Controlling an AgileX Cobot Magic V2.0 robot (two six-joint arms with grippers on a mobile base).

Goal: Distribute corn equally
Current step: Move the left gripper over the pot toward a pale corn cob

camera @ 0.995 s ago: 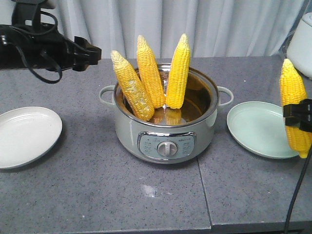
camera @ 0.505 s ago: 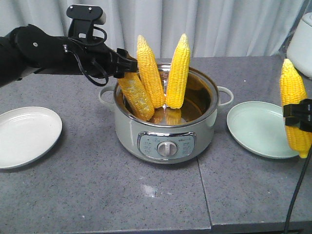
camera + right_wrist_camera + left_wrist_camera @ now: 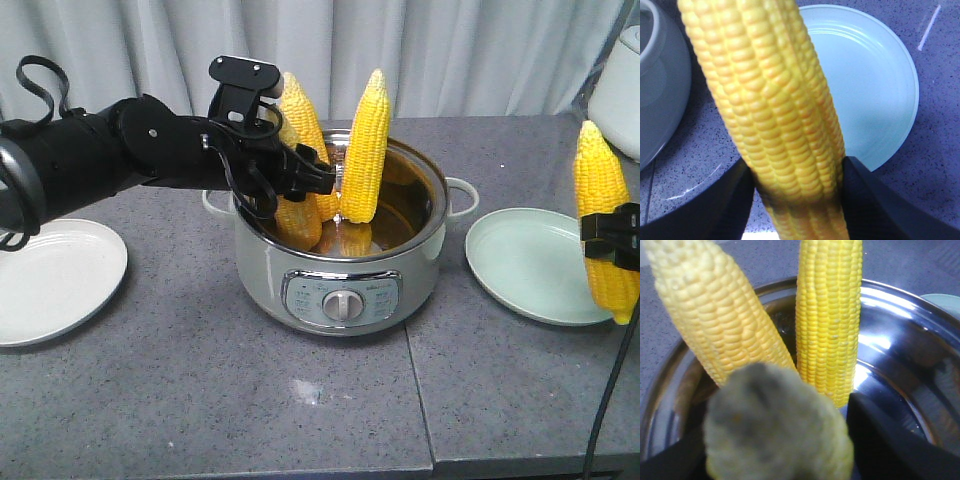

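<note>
Three corn cobs stand in the steel pot (image 3: 340, 290): a middle one (image 3: 303, 110), a right one (image 3: 365, 150) and a left one (image 3: 298, 218). My left gripper (image 3: 305, 178) reaches over the pot's left rim, open, its fingers on either side of the left cob. In the left wrist view that cob's blurred tip (image 3: 775, 425) fills the space at my left gripper (image 3: 777, 440), with the other two cobs (image 3: 715, 315) (image 3: 830, 320) behind. My right gripper (image 3: 612, 238) is shut on a fourth cob (image 3: 603, 200), held upright by the green plate (image 3: 530, 265). The right wrist view shows that cob (image 3: 775, 110) in my right gripper (image 3: 797, 190).
A white plate (image 3: 50, 280) lies at the left of the grey table. A white appliance (image 3: 622, 80) stands at the back right. A cable hangs at the right edge (image 3: 610, 400). Curtains close off the back.
My left arm has swung in from the far left to the pot, and its gripper now straddles the left cob. The right gripper and its cob have not moved.
</note>
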